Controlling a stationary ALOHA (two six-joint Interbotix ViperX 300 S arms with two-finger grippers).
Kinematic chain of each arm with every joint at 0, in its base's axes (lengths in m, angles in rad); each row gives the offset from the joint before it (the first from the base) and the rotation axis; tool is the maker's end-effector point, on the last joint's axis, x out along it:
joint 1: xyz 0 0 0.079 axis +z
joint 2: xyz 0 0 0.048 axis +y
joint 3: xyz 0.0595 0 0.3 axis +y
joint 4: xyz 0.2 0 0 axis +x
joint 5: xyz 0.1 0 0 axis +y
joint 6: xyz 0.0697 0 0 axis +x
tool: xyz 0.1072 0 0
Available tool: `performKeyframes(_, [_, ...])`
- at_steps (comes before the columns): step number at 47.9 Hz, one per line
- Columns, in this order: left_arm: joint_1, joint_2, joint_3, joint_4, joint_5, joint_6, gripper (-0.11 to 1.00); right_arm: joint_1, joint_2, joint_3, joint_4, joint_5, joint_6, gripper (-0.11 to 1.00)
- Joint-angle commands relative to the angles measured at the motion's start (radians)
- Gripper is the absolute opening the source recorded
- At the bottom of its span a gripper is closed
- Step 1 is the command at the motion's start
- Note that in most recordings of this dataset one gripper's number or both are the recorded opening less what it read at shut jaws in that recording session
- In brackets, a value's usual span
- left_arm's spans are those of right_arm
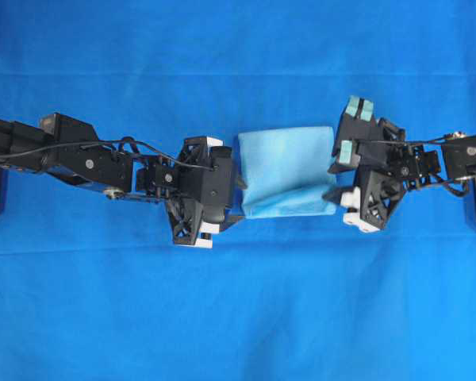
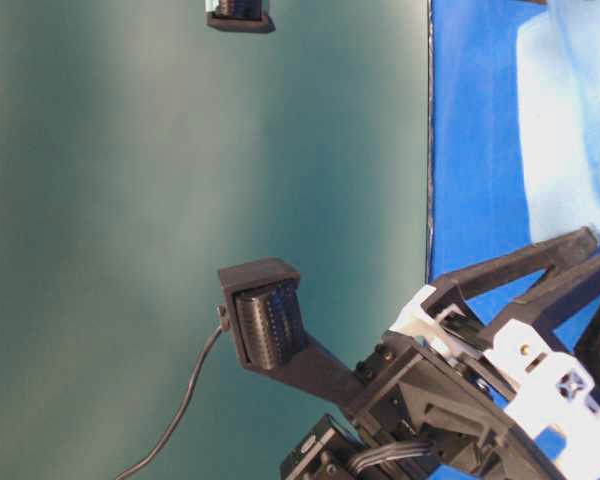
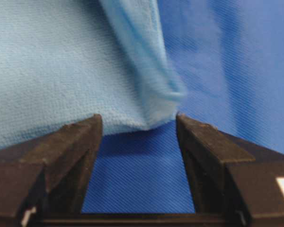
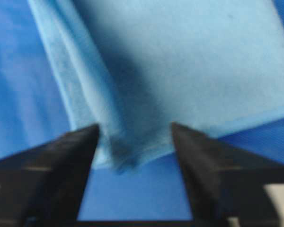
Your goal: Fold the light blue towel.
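So the whole table is covered by a big royal-blue cloth, and the two black arms come in from either side and meet in the middle. Sitting between them is the light blue towel, folded over into a rough rectangle, flat on the cloth with a raised crease running along its lower edge. The left gripper is right at the towel's lower left corner, jaws spread apart with bare cloth showing between them, so it's got nothing in its grasp. Same deal with the right gripper at the lower right corner: jaws wide, the folded corner just lying in the gap, not pinched.
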Motion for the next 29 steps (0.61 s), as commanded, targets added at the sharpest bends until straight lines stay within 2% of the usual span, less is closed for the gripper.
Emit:
performKeyframes(1, [0.005, -0.025, -0.017, 0.002, -0.003, 0.005, 0.60, 0.014, -0.014, -0.026, 0.002, 0.000, -0.002, 0.64])
performKeyframes(6, [0.008, -0.046, -0.012, 0.002, 0.005, 0.006, 0.59, 0.032, -0.037, -0.037, 0.003, 0.023, -0.002, 0.59])
performKeyframes(22, [0.018, -0.264, 0.031, 0.002, 0.123, 0.008, 0.59, 0.071, -0.229, -0.094, -0.002, 0.196, -0.008, 0.59])
performKeyframes(25, [0.018, -0.327, 0.051, 0.002, 0.129, 0.008, 0.59, 0.071, -0.276, -0.100, -0.012, 0.219, -0.017, 0.59])
performKeyframes(29, [0.021, -0.394, 0.080, 0.002, 0.129, 0.009, 0.59, 0.069, -0.341, -0.100, -0.051, 0.245, -0.017, 0.59])
